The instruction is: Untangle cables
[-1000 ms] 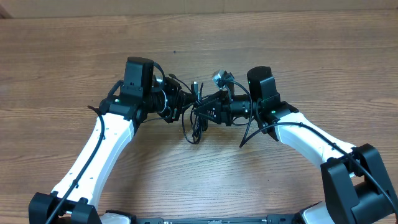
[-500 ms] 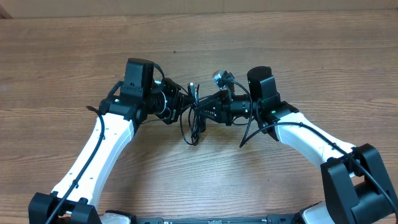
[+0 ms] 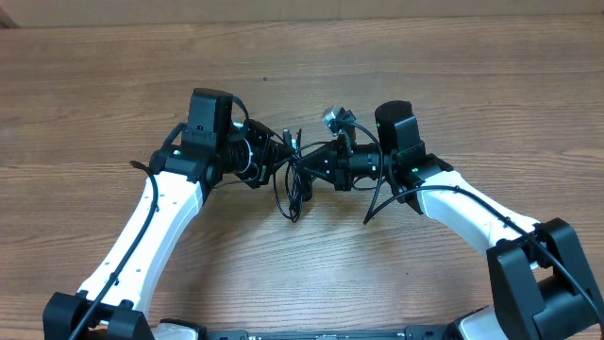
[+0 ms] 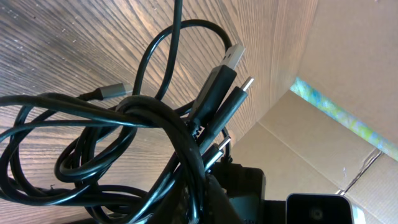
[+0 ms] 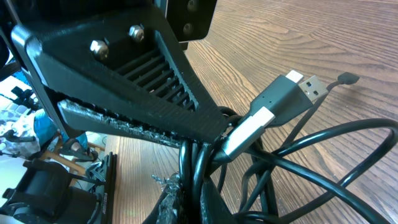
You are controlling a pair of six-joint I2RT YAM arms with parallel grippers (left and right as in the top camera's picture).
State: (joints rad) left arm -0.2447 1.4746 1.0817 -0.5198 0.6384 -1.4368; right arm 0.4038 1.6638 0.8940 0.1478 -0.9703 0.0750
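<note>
The cables (image 3: 293,185) are a tangled bunch of thin black cords hanging between my two grippers at the table's middle, with loops drooping toward the front. My left gripper (image 3: 280,154) is shut on the cables from the left. The left wrist view has cords (image 4: 155,118) running down into its jaws (image 4: 202,200), with a USB plug (image 4: 231,57) sticking up. My right gripper (image 3: 305,170) is shut on the same bunch from the right. In the right wrist view, strands (image 5: 298,149) pass between its fingers (image 5: 208,199), below a dark USB plug (image 5: 303,87) and a silver plug (image 5: 249,132).
The wooden table (image 3: 472,94) runs all around the arms. A cardboard wall (image 4: 336,74) stands past the table's far edge. The right arm's own thicker wire (image 3: 376,200) hangs in a loop beside its wrist. The left gripper's ribbed finger (image 5: 137,81) fills the right wrist view's upper left.
My right gripper has closed onto the strands. The bunch has shifted slightly to the left. Both arms have barely moved.
</note>
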